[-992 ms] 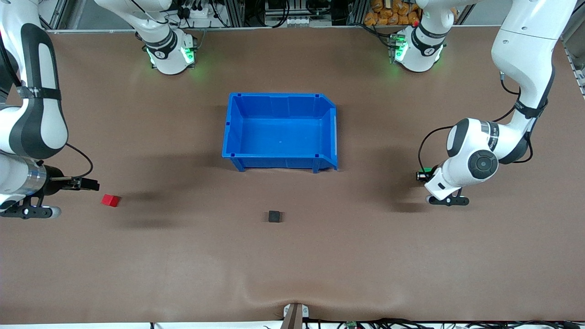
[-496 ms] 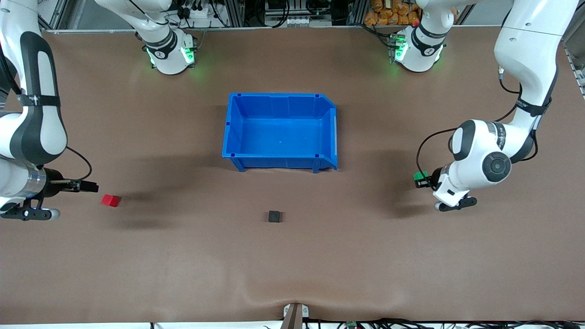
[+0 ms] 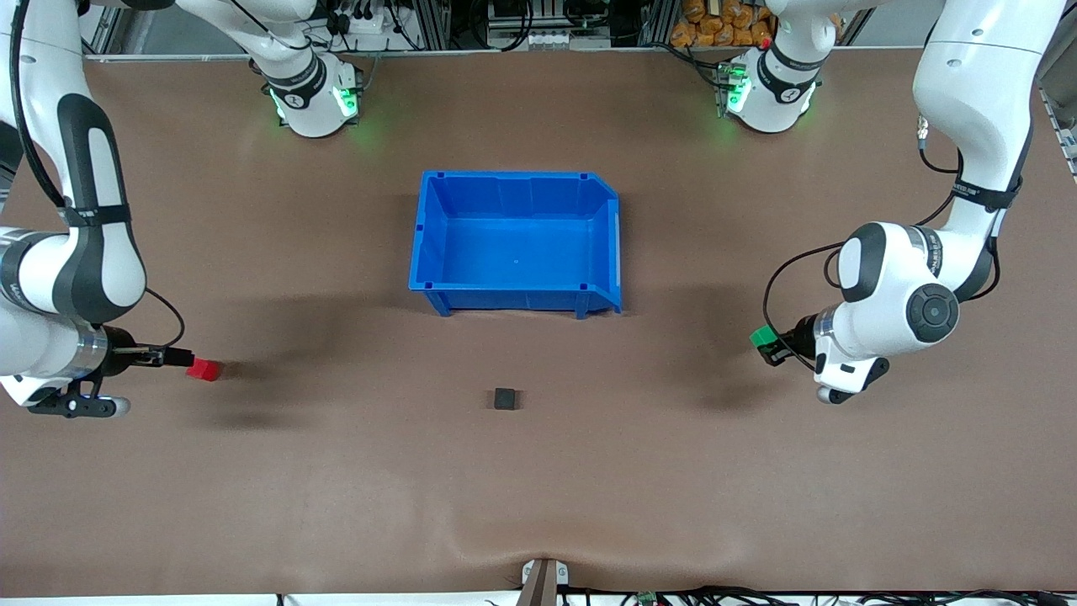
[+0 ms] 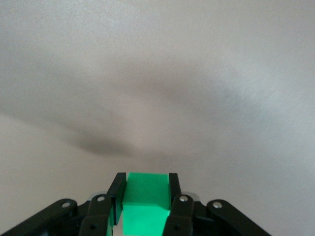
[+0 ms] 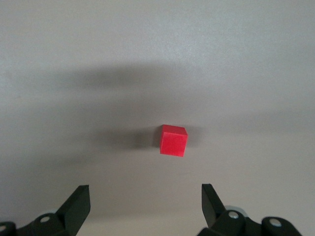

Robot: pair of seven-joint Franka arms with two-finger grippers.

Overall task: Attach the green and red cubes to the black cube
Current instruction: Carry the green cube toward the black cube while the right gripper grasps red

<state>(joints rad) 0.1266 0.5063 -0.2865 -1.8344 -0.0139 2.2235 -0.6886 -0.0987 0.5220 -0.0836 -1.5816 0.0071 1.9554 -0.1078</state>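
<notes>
Three cubes on my screen: the black cube (image 3: 505, 398) sits alone on bare table (image 3: 538, 488), nearer the camera than the blue bin (image 3: 515, 296), with wide open mat around it. My left gripper (image 3: 764, 341) pinches the green cube (image 3: 762, 337) in the air; it has lifted and crept toward the front camera. My right gripper (image 3: 181, 357), fingers spread, has closed in on the red cube (image 3: 204, 369).

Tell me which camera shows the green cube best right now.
The left wrist view: the green cube fills the space between the left gripper's shut fingers, sharp and close. The front view shows it only as a small green patch at that gripper's tip, above the table. The right wrist view does not show it.
</notes>
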